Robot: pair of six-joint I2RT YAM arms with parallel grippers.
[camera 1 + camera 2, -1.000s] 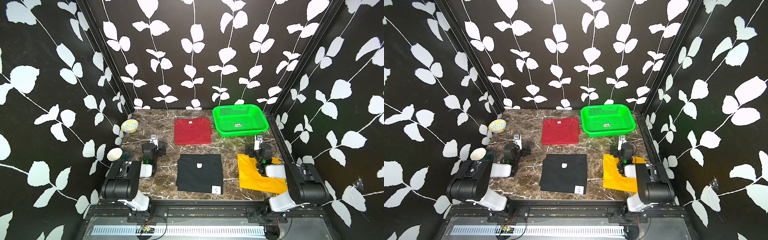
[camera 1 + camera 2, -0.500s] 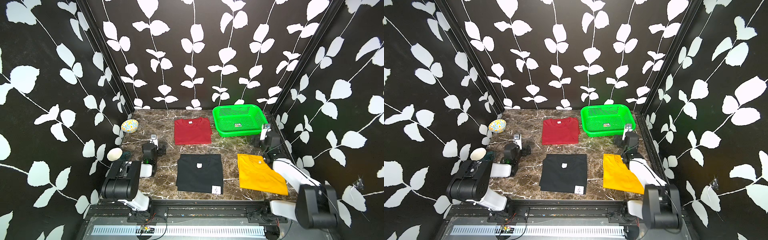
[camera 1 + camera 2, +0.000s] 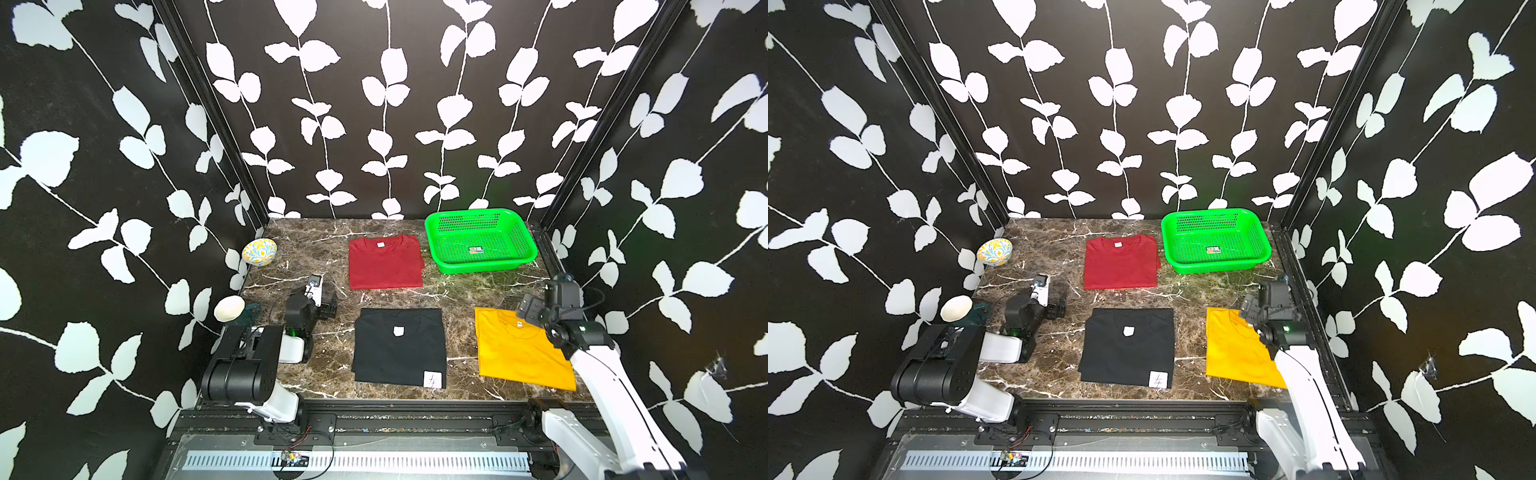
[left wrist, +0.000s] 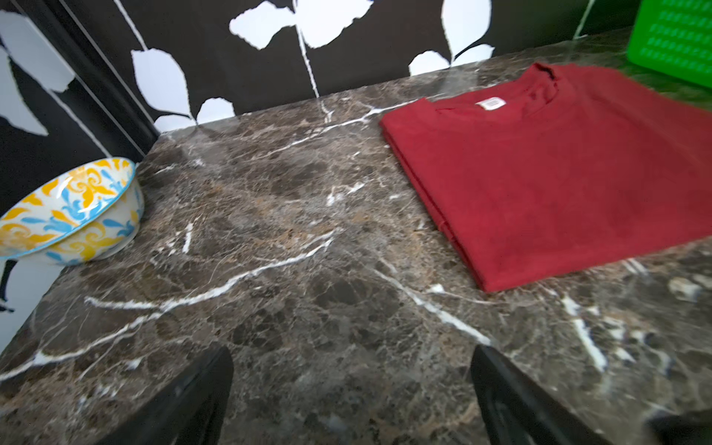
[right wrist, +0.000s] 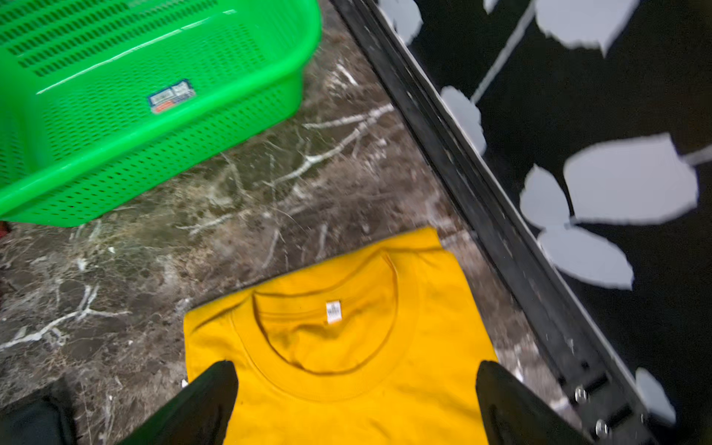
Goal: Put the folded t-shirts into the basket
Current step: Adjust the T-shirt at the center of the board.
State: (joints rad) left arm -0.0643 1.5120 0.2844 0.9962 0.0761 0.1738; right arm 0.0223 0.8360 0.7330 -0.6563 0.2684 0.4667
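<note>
While my right pincer (image 5: 354, 371) hangs open over the yellow tee (image 5: 427, 308) near the basket (image 5: 154, 154), my left pincer (image 4: 350, 354) sits open, empty.

Red tee (image 3: 384, 264); black tee (image 3: 399, 349); yellow tee (image 3: 515, 353); green basket (image 3: 482, 268); blue-yellow patterned bowl (image 3: 259, 251); brown marble table (image 3: 316, 245).

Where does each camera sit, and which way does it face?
Both top views: high in front, looking down on table, black tee, basket; left arm, right arm show.
Left wrist: low over table, facing bowl and red tee; open left claw shows.
Right wrist: above yellow tee, facing basket; open right claw shows.
Shared: both wrist views catch the basket.
</note>
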